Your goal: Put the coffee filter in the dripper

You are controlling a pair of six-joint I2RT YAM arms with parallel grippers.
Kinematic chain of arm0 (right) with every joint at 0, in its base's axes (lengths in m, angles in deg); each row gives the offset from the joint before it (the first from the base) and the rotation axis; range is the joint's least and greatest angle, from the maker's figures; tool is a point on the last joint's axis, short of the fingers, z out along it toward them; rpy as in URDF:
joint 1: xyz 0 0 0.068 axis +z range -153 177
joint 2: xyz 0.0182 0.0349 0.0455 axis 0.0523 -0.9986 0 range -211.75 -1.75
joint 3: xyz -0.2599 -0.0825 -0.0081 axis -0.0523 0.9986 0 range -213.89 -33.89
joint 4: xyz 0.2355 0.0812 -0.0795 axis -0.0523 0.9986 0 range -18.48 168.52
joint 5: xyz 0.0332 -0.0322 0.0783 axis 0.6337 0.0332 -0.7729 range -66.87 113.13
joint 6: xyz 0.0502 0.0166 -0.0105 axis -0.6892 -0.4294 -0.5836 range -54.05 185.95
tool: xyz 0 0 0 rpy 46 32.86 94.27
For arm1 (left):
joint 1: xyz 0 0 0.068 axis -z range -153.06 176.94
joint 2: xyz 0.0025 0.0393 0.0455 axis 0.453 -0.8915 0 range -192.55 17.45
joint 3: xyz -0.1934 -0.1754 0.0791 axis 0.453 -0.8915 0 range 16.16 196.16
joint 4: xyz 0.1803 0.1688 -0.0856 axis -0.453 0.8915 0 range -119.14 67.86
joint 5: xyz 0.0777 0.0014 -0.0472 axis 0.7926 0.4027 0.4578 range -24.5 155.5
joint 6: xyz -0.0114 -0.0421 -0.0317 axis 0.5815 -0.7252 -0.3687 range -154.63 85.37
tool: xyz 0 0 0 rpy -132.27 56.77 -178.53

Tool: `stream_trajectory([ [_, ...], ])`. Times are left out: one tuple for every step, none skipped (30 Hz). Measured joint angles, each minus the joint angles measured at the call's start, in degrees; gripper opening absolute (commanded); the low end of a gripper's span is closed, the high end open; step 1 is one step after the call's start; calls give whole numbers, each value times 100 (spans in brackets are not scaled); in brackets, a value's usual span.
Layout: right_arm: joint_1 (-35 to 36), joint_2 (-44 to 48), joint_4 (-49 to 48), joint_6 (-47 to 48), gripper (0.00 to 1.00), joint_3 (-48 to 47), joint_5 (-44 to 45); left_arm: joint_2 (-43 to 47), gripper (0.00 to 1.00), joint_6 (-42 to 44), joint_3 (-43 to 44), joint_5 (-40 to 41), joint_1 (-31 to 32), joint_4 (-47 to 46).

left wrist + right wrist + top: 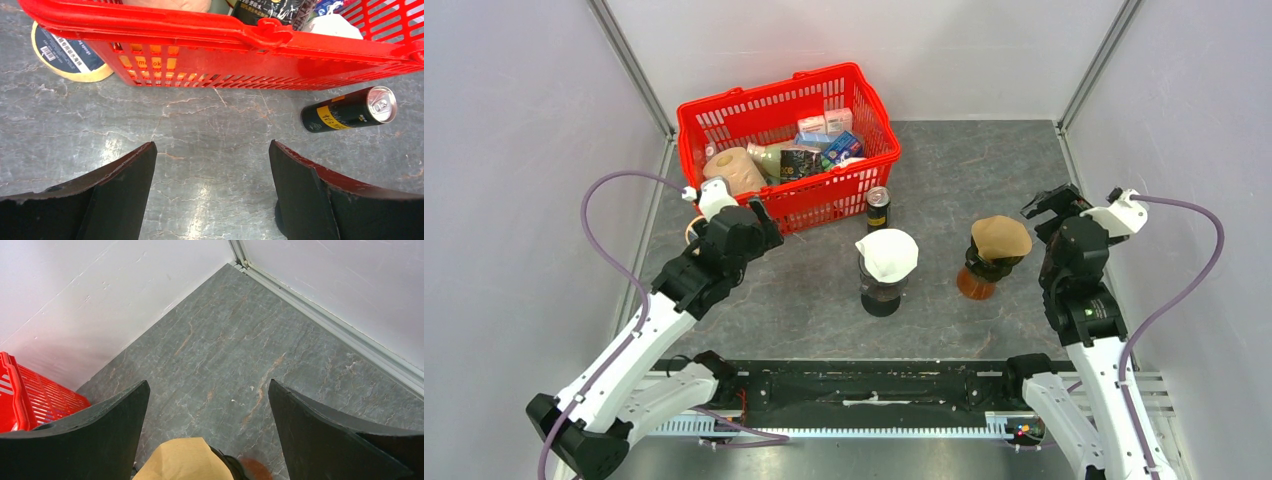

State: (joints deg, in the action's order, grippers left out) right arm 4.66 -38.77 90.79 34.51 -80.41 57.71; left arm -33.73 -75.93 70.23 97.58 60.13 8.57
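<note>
Looks basically done. Brown filter [1001, 237] sits in the right dripper [977, 268]; white filter [887, 252] tops the centre dripper [881, 292]. Right gripper [207, 385] has its jaws wide apart, empty, just beside the brown filter. Left gripper [212, 145] is also spread and empty, over the table near the basket [150, 25] and can [350, 110]. Can't tell whether the filters are fully seated; nothing else seems left to do.

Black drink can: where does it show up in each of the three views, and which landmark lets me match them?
Top external: the black drink can stands near mid-frame, just in front of the red basket, by its near right corner.
Left wrist: at the right side, just below the basket's wall.
Right wrist: not in it.
Shared landmark: the red basket, which also shows at the lower left of the right wrist view.
</note>
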Motion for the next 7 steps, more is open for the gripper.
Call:
stream_trajectory([
  [0, -15, 0, 2, 97, 0, 0, 33, 90, -11, -15, 46, 0, 46],
  [0, -17, 0, 4, 97, 0, 0, 44, 90, -17, -15, 72, 0, 81],
  [0, -22, 2, 7, 97, 0, 2, 46, 90, -22, -15, 87, 0, 107],
  [0, -26, 2, 11, 97, 0, 9, 46, 90, -22, -15, 92, 0, 129],
  [0, -35, 2, 15, 97, 0, 24, 44, 90, -22, -15, 96, 0, 146],
  [0, -46, 2, 17, 97, 0, 31, 44, 90, -22, -15, 101, 0, 153],
  [0, -48, 2, 20, 97, 0, 37, 44, 90, -22, -15, 114, 0, 160],
])
